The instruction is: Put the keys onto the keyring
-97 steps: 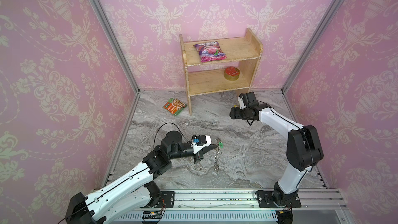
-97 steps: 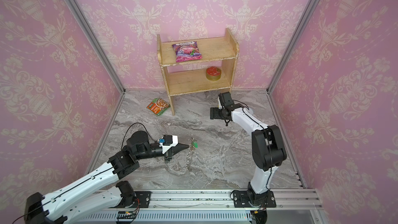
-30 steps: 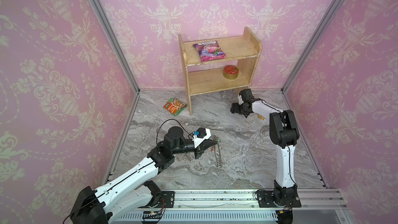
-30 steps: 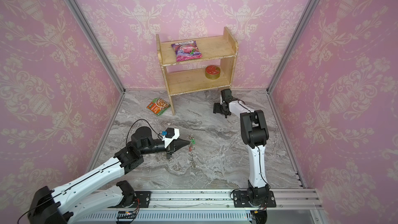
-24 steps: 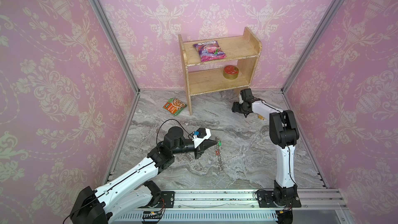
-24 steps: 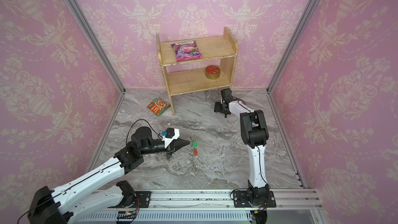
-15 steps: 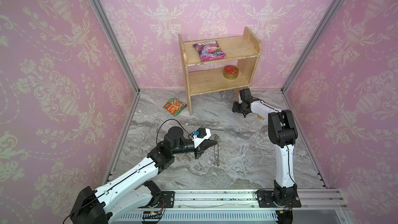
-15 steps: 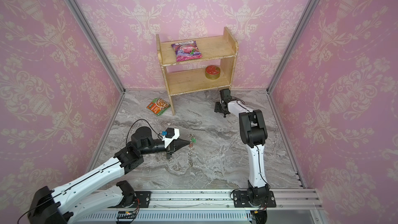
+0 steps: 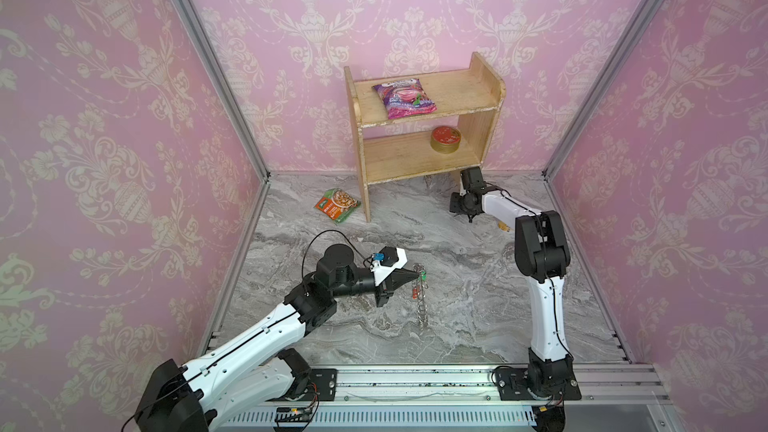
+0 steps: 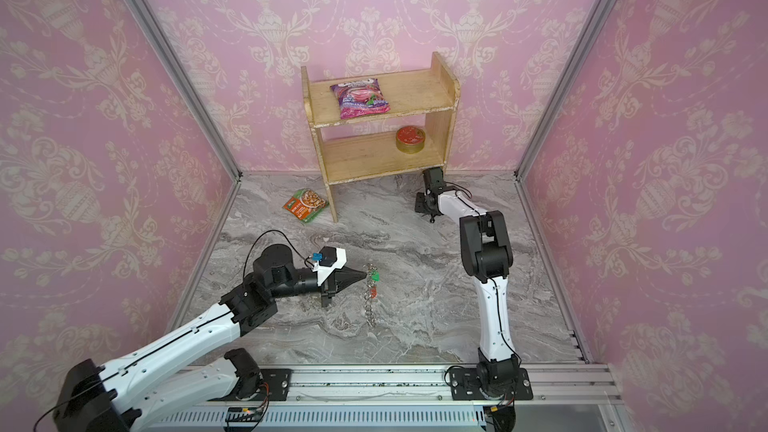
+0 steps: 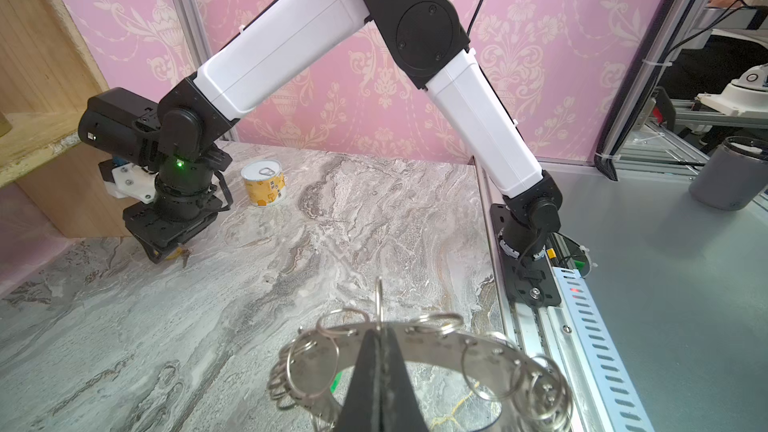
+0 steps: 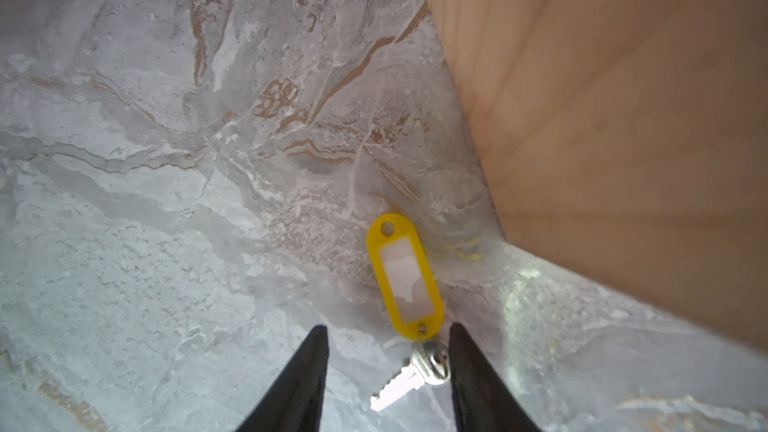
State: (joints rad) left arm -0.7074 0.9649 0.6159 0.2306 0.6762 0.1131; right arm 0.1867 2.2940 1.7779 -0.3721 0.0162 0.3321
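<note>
My worry is the pickup at the far right. The right gripper (image 12: 386, 330) stands low over the grey marble tabletop (image 12: 166, 201) with its jaws partly apart. They straddle the small silver key with the yellow plastic tag (image 12: 405, 280), which lies flat just beside the foot of the light wooden shelf (image 12: 602, 118). The key's head sits close against one finger rather than midway, so I judge the closing jaws may shove or spin it instead of pinching it. The shelf is near enough that the wrist could knock it.

The left gripper (image 11: 379, 338) is clamped tight on the rim of the large flat grey metal keyring (image 11: 461, 342). The ring hangs edge-on above the near middle of the table, with a green tag (image 9: 423, 274) and a red-orange tag (image 9: 414, 293) already on it. So thin a pinch could let it slip.

Against three seconds ago, the right arm has folded in and its elbow has come left, carrying its gripper farther back toward the shelf foot. The left arm has scarcely shifted. The ring has swayed and now hangs straight.
</note>
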